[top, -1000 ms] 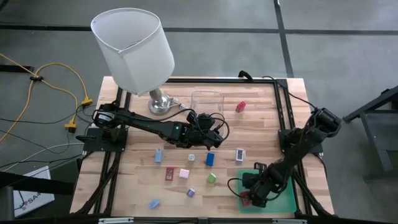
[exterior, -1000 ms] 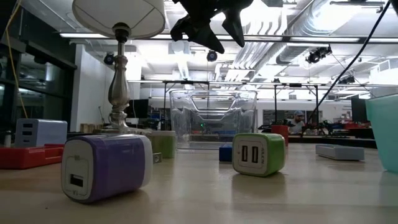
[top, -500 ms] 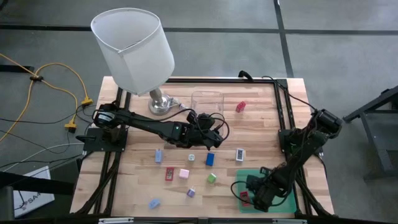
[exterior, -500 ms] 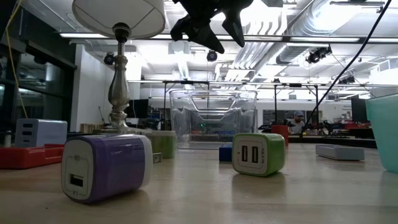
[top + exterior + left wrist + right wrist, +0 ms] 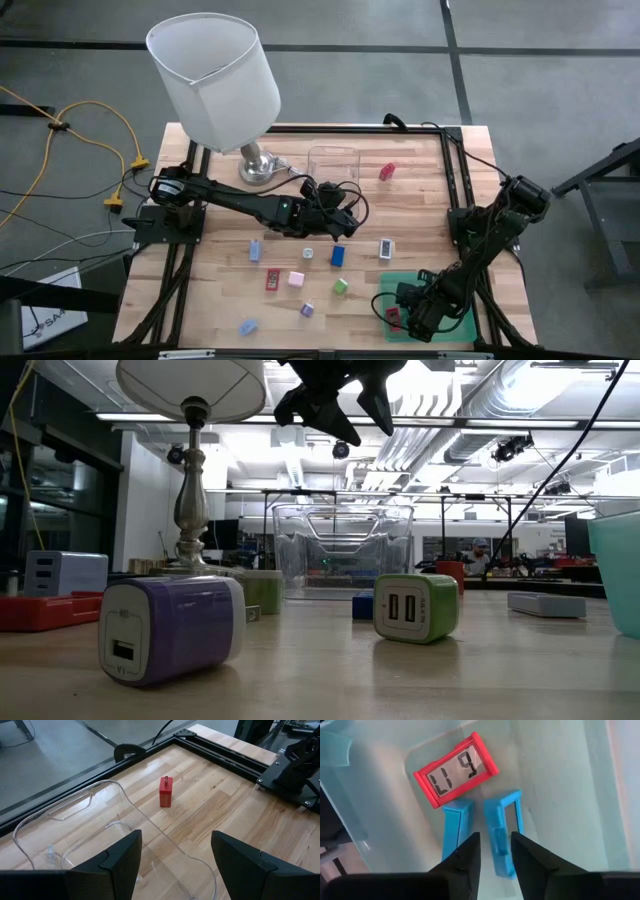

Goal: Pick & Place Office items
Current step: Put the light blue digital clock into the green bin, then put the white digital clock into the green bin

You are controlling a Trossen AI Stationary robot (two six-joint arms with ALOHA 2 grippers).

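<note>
The blue piece (image 5: 502, 835) lies in the green tray (image 5: 466, 322), just off my right fingers (image 5: 465, 865) and lengthwise to them. They are slightly parted, seemingly released. Beside it are one more blue piece (image 5: 456, 827) and one red clock (image 5: 456, 770). Roughly ten pieces lie on the surface (image 5: 420, 200). My left fingers (image 5: 120, 860) hang wide and empty over the clear box (image 5: 333, 158).
</note>
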